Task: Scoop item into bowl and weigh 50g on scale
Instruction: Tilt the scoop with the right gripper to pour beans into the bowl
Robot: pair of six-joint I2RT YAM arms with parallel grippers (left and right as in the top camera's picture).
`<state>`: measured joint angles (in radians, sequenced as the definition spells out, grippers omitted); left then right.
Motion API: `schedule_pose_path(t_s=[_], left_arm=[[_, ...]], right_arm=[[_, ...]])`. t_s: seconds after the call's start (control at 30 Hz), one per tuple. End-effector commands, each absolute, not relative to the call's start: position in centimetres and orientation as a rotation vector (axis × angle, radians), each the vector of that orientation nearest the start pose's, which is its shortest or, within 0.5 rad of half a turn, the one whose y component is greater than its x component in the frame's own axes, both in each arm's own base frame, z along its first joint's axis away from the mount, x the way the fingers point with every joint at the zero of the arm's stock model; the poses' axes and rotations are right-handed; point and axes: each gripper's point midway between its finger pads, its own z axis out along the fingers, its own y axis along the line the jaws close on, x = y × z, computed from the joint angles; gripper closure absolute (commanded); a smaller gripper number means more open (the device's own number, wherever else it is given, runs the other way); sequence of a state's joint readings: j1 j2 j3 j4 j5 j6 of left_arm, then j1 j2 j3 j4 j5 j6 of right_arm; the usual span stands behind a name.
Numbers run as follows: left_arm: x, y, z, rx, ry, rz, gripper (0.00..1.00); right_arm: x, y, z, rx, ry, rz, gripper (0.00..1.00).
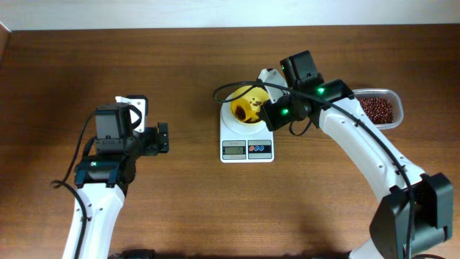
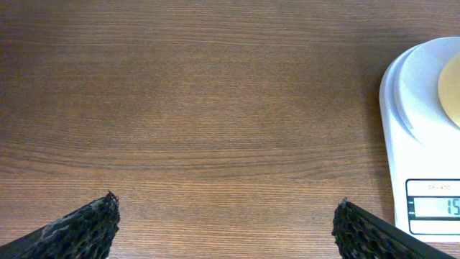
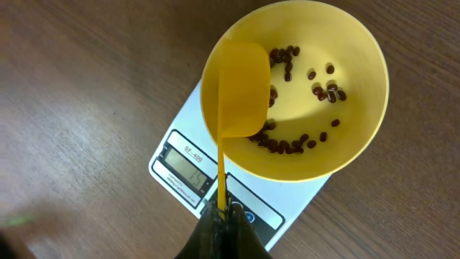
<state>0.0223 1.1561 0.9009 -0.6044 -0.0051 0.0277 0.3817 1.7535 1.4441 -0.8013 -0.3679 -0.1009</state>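
The pale yellow bowl (image 3: 323, 93) stands on the white scale (image 3: 180, 162) and holds a thin scatter of dark red-brown beans (image 3: 287, 144). The scale also shows in the overhead view (image 1: 246, 144) with the bowl (image 1: 248, 108) on it, and at the right edge of the left wrist view (image 2: 424, 144). My right gripper (image 3: 223, 216) is shut on the handle of the yellow scoop (image 3: 241, 90), which is tipped over the bowl's left rim. My left gripper (image 2: 226, 223) is open and empty above bare table, left of the scale. More beans fill the clear container (image 1: 379, 109).
The clear rounded-square container stands at the right of the table, behind my right arm (image 1: 359, 140). My left arm (image 1: 108, 155) is at the left. The wooden table (image 1: 180, 208) extends around the scale.
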Motion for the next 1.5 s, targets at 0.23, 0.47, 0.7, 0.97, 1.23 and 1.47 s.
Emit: schedule_pose_path(t_s=[0.23, 0.47, 0.7, 0.97, 1.23, 1.47], left_arm=[[32.6, 1.1, 16.2, 0.014, 2.438, 0.046, 0.01], [32.6, 1.1, 16.2, 0.013, 2.438, 0.046, 0.01], [32.6, 1.1, 16.2, 0.014, 2.438, 0.046, 0.01], [32.6, 1.1, 16.2, 0.014, 2.438, 0.046, 0.01], [32.6, 1.1, 16.2, 0.014, 2.438, 0.046, 0.01], [32.6, 1.1, 16.2, 0.014, 2.438, 0.046, 0.01]], right_arm=[[37.0, 22.5, 15.4, -0.768, 2.548, 0.649, 0.96], [38.9, 21.3, 15.5, -0.730, 2.523, 0.496, 0.96], [39.3, 20.2, 16.2, -0.706, 2.511, 0.408, 0.96], [39.0, 20.0, 17.4, -0.735, 2.496, 0.385, 0.96], [39.4, 18.8, 19.1, -0.742, 2.473, 0.280, 0.96], [39.4, 19.4, 20.1, -0.751, 2.449, 0.318, 0.96]])
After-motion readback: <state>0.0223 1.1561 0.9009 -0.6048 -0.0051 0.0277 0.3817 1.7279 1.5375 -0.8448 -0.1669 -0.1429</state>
